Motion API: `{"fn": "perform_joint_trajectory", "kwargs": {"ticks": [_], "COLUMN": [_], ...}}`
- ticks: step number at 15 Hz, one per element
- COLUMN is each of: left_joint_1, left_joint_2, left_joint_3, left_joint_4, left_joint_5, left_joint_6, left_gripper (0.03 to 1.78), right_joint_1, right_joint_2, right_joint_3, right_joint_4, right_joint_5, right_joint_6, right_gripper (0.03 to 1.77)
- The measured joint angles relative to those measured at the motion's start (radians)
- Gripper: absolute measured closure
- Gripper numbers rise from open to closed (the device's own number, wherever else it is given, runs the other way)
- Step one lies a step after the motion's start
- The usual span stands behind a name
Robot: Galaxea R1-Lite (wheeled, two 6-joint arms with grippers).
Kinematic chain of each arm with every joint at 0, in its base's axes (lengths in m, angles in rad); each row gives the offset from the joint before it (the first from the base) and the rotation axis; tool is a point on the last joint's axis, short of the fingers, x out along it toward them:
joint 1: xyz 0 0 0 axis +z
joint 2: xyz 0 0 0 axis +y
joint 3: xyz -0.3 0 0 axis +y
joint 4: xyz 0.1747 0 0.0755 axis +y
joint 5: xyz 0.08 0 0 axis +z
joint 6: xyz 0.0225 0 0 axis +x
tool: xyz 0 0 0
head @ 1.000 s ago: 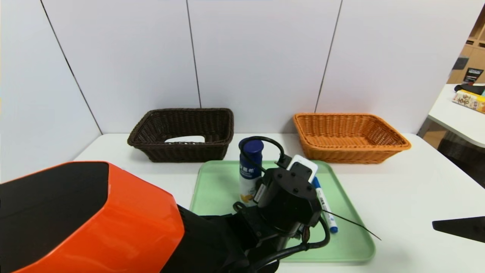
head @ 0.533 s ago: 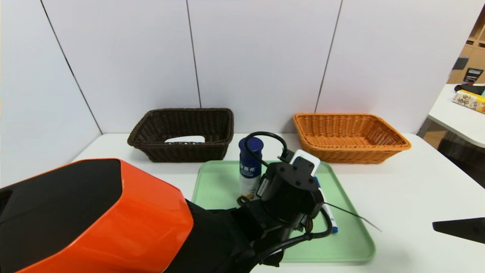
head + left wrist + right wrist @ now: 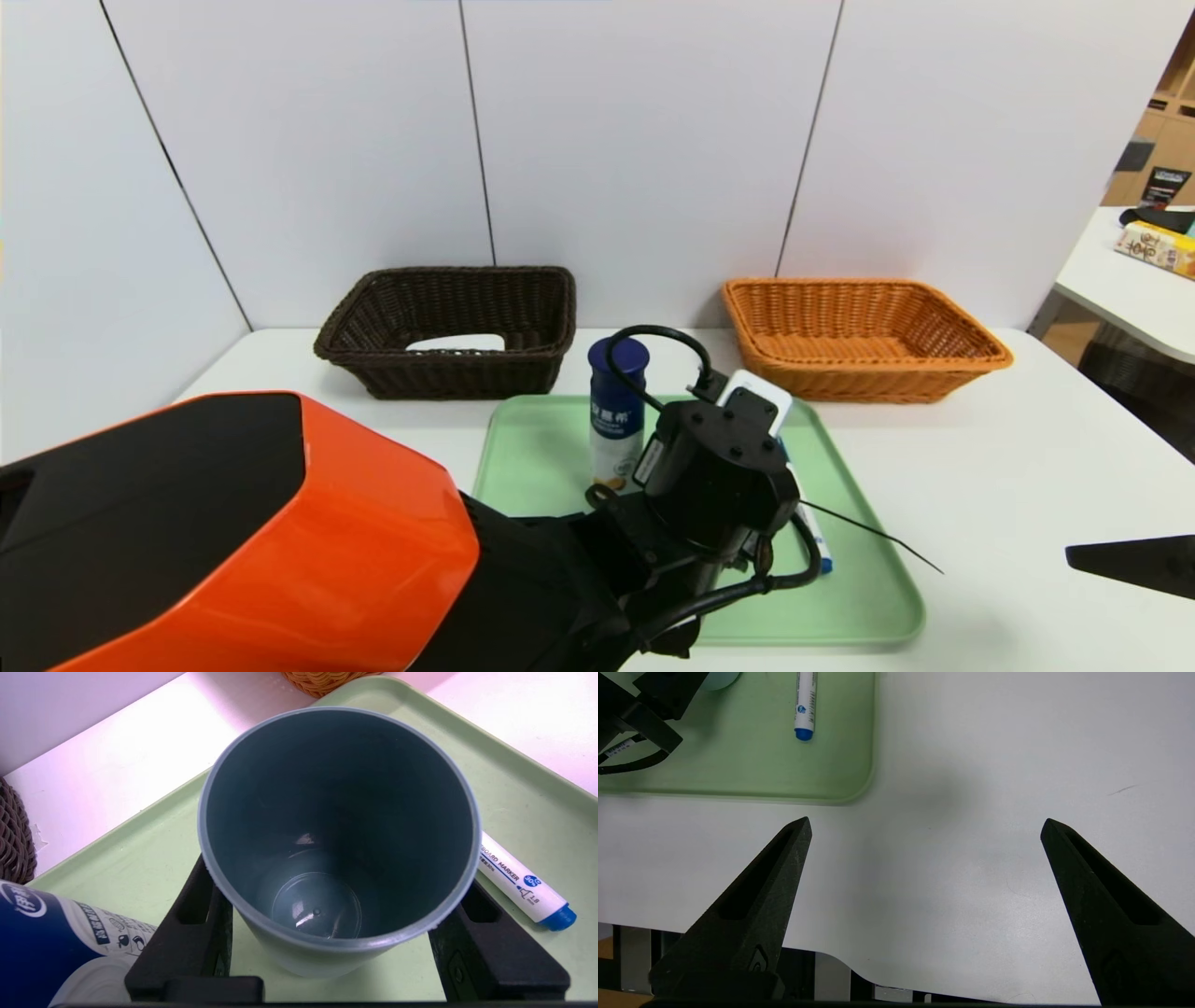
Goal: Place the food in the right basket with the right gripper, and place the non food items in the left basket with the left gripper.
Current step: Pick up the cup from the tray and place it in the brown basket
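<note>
The grey-blue cup (image 3: pixel 336 826) stands upright on the green tray (image 3: pixel 532 448), with my left gripper (image 3: pixel 336 877) shut on it, one black finger against each side. In the head view the left wrist (image 3: pixel 719 467) hides the cup. The white drink bottle (image 3: pixel 616 411) with the dark blue cap stands on the tray just left of that wrist. On the cup's other side lies the white marker (image 3: pixel 518 879) with its blue cap. The white case (image 3: pixel 456 343) rests inside the dark brown left basket (image 3: pixel 448 378). The orange right basket (image 3: pixel 868 378) holds nothing. My right gripper (image 3: pixel 924 826) is open over bare table.
Both baskets stand at the back of the white table against the wall panels. The table's front edge runs just under my right gripper. A second table (image 3: pixel 1120 280) with a yellow box (image 3: pixel 1156 247) stands off to the right.
My left gripper has moved a little farther over the tray and its jaws have come in against the cup. The right arm has not moved.
</note>
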Motion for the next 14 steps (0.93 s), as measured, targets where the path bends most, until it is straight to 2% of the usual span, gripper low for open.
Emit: {"fn": "perform_joint_trajectory", "kwargs": {"ticks": [8,14], "left_joint_1": [-0.086,-0.122], "left_joint_2": [-0.095,-0.227], "left_joint_3": [0.006,-0.002], "left_joint_4": [0.022,0.117], "left_joint_5": [0.004,-0.001], "left_joint_6": [0.035,0.037], "left_gripper": [0.69,0.69], "right_joint_1": [0.0,0.0], "right_joint_2": [0.0,0.0], "right_joint_3": [0.003,0.003], "right_joint_4": [0.0,0.0], "right_joint_5": [0.001,0.001], "right_joint_6": [0.001,0.0], "right_gripper": [0.1,0.1]}}
